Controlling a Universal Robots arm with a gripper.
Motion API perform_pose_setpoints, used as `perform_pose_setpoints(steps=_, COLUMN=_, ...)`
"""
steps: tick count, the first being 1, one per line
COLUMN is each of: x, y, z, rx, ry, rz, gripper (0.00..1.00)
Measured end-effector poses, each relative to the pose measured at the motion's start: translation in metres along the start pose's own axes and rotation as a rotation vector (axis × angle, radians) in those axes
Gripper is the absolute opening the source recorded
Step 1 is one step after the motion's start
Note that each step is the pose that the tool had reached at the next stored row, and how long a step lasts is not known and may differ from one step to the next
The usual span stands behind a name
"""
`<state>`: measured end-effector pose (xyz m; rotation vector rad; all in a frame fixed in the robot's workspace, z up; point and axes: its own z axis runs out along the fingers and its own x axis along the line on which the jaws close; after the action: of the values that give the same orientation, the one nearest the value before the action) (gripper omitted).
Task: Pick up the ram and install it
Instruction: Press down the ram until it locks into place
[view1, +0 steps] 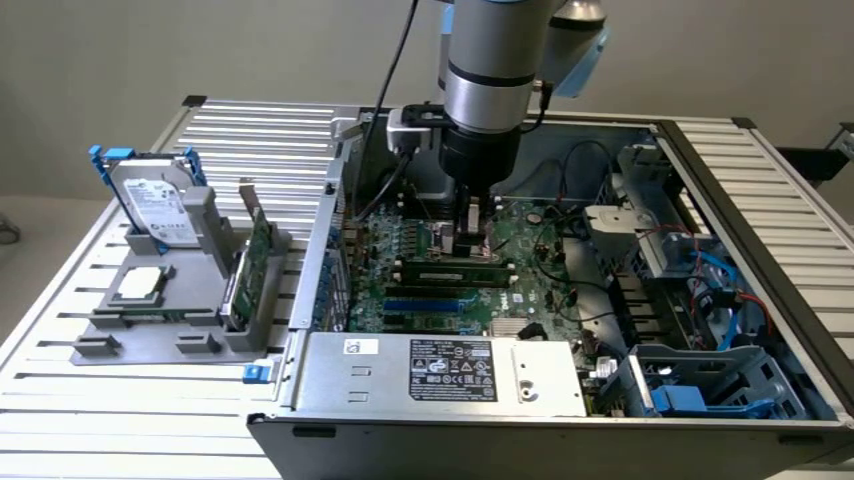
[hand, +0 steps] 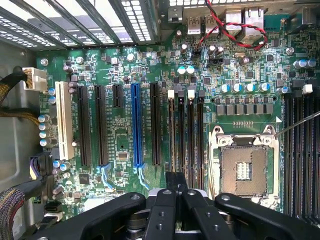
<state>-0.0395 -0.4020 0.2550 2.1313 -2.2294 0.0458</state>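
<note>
I have the arm (view1: 491, 70) reaching down into the open case (view1: 561, 400), with the gripper (view1: 470, 228) low over the motherboard (view1: 534, 290). In the wrist view the gripper (hand: 176, 181) has its two fingers (hand: 171, 179) pressed together with no gap between them, closed just over the memory slots (hand: 186, 135). I cannot make out anything held between them. In the exterior view a ram (view1: 457, 272) stick lies seated along a slot just in front of the gripper, its green board and dark chips lengthwise across the motherboard; the fingertips stand right at its far edge, though I cannot tell whether they touch it. In the wrist view, beside the memory slots sits the bare CPU socket (hand: 243, 167) in its metal frame, and on the other side a blue slot (hand: 136, 125), several black ones and a white slot (hand: 63, 120). Outside the case, at the exterior view's left, a grey holder (view1: 174, 320) on the slatted table (view1: 254, 130) carries a hard drive (view1: 156, 205) standing upright, a processor (view1: 140, 285) lying flat, and a green card (view1: 254, 265) on edge. The power supply (view1: 441, 370) fills the near corner of the case.
</note>
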Motion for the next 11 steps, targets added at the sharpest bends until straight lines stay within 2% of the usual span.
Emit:
perform_pose_setpoints(steps=8, x=0.0, y=0.0006, z=0.0003, rx=-0.0001, ry=0.0, rz=0.0, gripper=0.11)
perform_pose_setpoints(steps=11, x=-0.0002, y=0.0083, z=0.0029, rx=0.0002, ry=0.0, rz=0.0, gripper=0.11)
